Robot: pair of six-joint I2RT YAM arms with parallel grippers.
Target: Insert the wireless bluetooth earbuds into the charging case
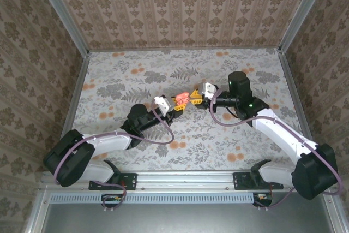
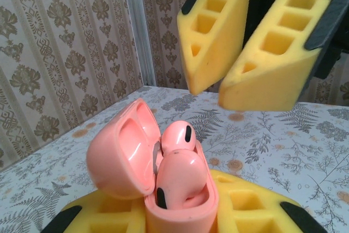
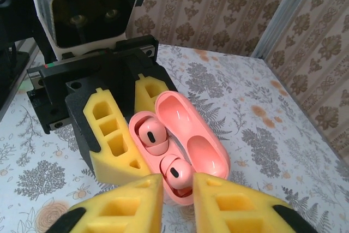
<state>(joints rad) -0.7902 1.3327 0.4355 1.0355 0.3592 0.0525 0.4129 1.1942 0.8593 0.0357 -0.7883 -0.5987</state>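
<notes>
My left gripper [image 2: 182,214] clamps the open charging case [image 3: 203,151]; both earbuds [image 3: 151,135] sit in its wells; my right gripper [image 3: 179,188] hovers just above, jaws slightly parted, empty.

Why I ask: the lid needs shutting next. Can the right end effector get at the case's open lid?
Probably yes. The left end effector grips the charging case by its base, leaving the open lid free, and the right end effector hovers close by with nothing between.

Left claw [image 1: 178,104] clamped — right claw [image 1: 194,100] ajar
</notes>
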